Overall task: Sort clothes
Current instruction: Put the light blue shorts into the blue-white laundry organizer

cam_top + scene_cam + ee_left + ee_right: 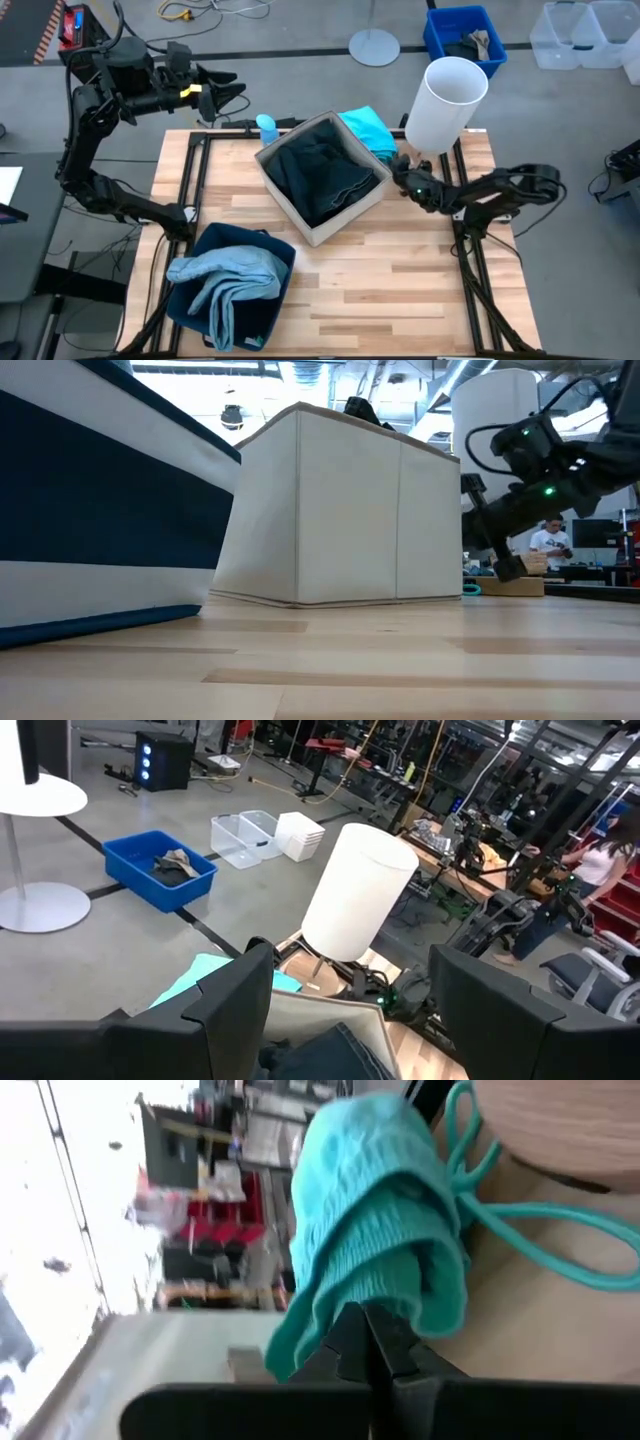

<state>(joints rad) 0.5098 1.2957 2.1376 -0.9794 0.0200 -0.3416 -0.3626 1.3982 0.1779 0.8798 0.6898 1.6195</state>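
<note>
Reaching for soft turquoise garment at worktop's far edge beside beige fabric box, right end effector fingers closed near its fold. Left end effector raised, spread, idle. Advise lifting high to clear drawstring before carrying.

Dark jeans lie crumpled inside the beige box. A pale blue garment drapes over the navy box. A turquoise garment lies bunched beside the beige box.
</note>
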